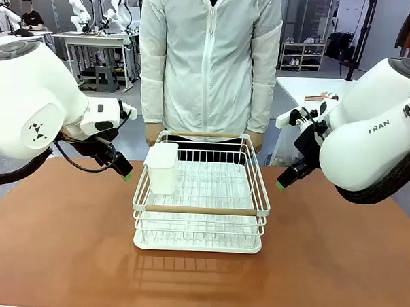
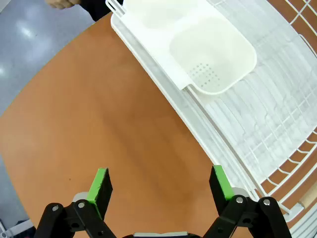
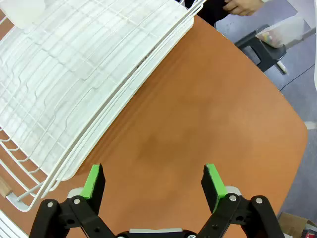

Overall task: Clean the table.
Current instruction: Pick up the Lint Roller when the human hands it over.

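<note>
Front view, terracotta table (image 1: 65,246), white dish rack (image 1: 201,210) centred, grey floor (image 1: 132,148)

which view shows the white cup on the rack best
The front view: the white cup shows whole on the dish rack's left side. The left wrist view looks down into it, showing its holed bottom. The right wrist view catches a white corner at most.

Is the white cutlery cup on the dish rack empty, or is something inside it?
Empty. The left wrist view looks down into the cup, and its perforated bottom is bare.
</note>
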`<state>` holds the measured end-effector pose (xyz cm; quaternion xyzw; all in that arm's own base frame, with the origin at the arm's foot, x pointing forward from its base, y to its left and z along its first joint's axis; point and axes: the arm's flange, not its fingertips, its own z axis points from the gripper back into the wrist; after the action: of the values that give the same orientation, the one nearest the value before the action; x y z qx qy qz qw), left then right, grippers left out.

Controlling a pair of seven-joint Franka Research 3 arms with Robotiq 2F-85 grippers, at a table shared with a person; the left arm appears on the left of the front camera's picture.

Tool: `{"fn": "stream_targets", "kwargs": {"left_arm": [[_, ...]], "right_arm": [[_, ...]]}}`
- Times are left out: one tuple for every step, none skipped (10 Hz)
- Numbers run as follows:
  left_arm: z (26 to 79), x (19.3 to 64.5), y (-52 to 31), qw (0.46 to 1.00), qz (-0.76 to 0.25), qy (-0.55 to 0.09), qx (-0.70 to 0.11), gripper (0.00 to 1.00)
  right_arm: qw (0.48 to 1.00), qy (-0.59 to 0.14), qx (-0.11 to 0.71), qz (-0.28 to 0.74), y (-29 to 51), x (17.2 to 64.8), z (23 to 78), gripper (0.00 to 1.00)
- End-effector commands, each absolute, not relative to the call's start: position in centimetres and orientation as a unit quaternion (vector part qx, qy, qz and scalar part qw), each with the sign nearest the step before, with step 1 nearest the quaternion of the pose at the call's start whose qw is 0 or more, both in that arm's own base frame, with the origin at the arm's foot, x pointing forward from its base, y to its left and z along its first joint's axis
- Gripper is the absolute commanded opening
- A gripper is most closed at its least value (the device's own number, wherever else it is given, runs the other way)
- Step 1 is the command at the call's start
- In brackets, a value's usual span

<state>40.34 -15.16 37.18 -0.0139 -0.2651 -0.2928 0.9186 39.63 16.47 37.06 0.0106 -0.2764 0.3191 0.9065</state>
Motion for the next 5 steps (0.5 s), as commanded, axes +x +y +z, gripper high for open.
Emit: {"fn": "stream_targets", "kwargs": {"left_arm": [[37.18,40.34,-15.17,0.919,-0.293,-0.265,-0.014,1.0],[37.18,40.34,-15.17,0.919,-0.293,-0.265,-0.014,1.0],[37.18,40.34,-15.17,0.919,-0.293,-0.265,-0.014,1.0],[37.18,40.34,-15.17,0.919,-0.293,-0.265,-0.014,1.0],[37.18,40.34,-15.17,0.919,-0.293,-0.265,-0.014,1.0]], "right_arm": [[0.906,-0.276,0.011,0.319,16.47,39.63,37.07,1.0],[0.906,-0.276,0.011,0.319,16.47,39.63,37.07,1.0],[0.906,-0.276,0.011,0.319,16.47,39.63,37.07,1.0],[0.906,-0.276,0.011,0.319,16.47,39.63,37.07,1.0],[0.906,-0.276,0.011,0.319,16.47,39.63,37.07,1.0]]}}
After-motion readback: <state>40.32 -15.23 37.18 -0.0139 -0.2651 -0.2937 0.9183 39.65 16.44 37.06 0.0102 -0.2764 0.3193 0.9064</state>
